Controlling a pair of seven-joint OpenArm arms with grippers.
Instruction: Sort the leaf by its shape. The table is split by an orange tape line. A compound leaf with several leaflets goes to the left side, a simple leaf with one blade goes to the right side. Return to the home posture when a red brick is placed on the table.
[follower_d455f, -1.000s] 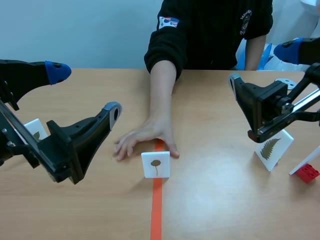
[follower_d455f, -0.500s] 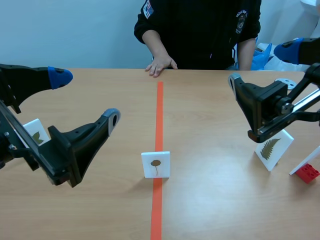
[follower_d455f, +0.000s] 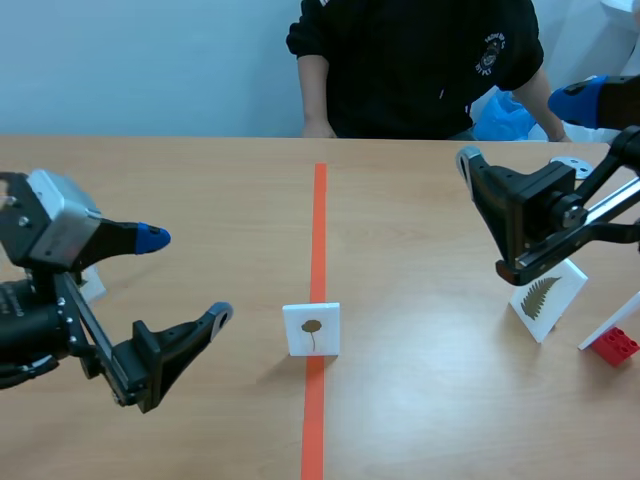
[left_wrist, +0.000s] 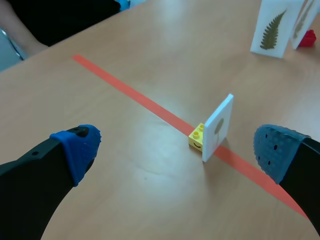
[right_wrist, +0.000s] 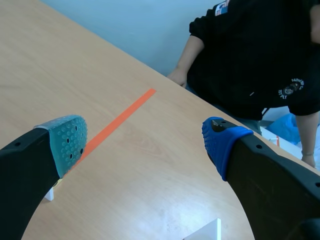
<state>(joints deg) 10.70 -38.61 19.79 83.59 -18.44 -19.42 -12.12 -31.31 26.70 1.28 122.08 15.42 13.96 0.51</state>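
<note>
The left claw (follower_d455f: 185, 278) hung released, its two fingers spread wide. The leaf card (follower_d455f: 311, 329) stood ahead of it and slightly toward its right finger, not yet between the pads. The card was upright on a small yellow brick (left_wrist: 196, 137), right on the orange tape line (follower_d455f: 317, 250). Its leaf looked like one rounded blade on a stalk, so I judged it simple and bound for the right side.

The step in hand appeared to be the approach for a pick. Next, the left claw would need to go forward and down until its fingers straddled the thin card, then clench on its faces without tipping it.

The right claw (follower_d455f: 525, 130) was also released and held nothing. It hovered well apart from the leaf card, with a fern card (follower_d455f: 540, 298) below it and a red brick (follower_d455f: 613, 346) just beyond that on the bench (follower_d455f: 420, 200).
</note>
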